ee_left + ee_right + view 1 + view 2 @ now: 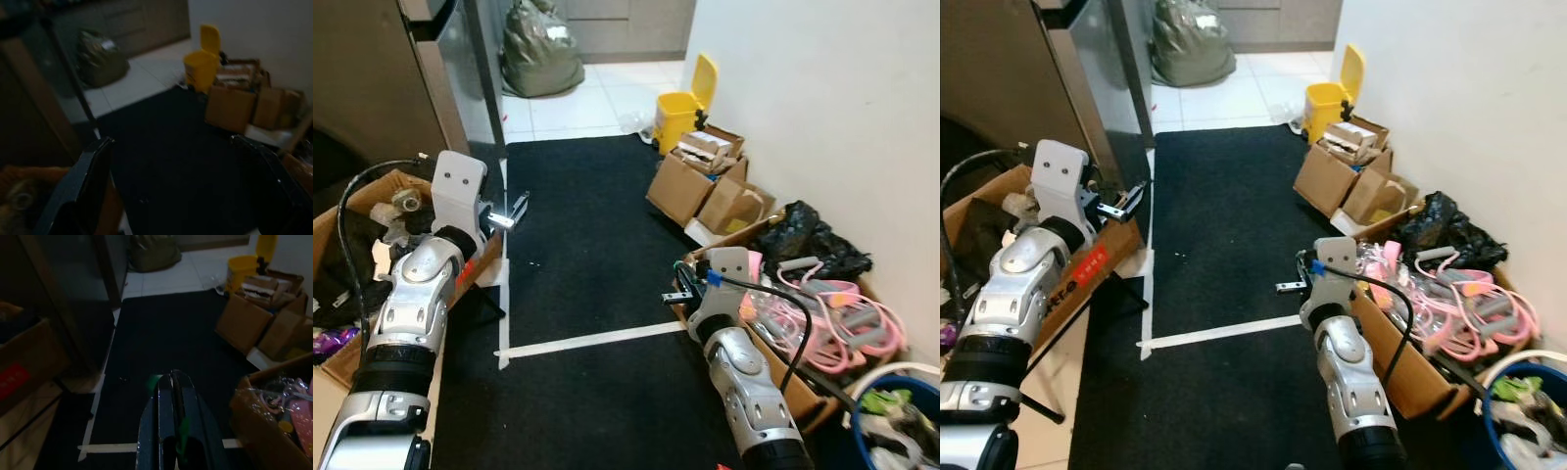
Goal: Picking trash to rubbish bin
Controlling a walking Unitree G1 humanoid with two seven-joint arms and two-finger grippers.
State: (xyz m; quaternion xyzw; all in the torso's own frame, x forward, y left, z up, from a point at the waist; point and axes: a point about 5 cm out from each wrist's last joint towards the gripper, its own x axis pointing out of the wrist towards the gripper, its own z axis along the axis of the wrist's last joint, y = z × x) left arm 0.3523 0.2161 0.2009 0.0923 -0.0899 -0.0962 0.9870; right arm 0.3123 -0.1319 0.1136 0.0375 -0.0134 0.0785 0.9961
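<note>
A yellow rubbish bin (pixel 680 113) with its lid up stands at the far end of the black mat (pixel 587 225), against the right wall. Beside it on the white tiles lies a small crumpled clear piece (pixel 631 120). My left gripper (pixel 514 213) hovers over the mat's left edge, far short of the bin. In the left wrist view its fingers (pixel 83 186) stand wide apart and open, with nothing between them. My right gripper (pixel 171 396) is shut, fingers pressed together on a thin piece of trash with green parts. It hangs above the mat near the white tape line (pixel 597 340).
Open cardboard boxes (pixel 690 181) line the right wall, then a black bag (pixel 808 240), a box of pink cables (pixel 832 313) and a blue bucket (pixel 891 411). A cluttered box (pixel 372 245) and a dark cabinet (pixel 382 78) stand left. A grey-green sack (pixel 540 49) sits beyond.
</note>
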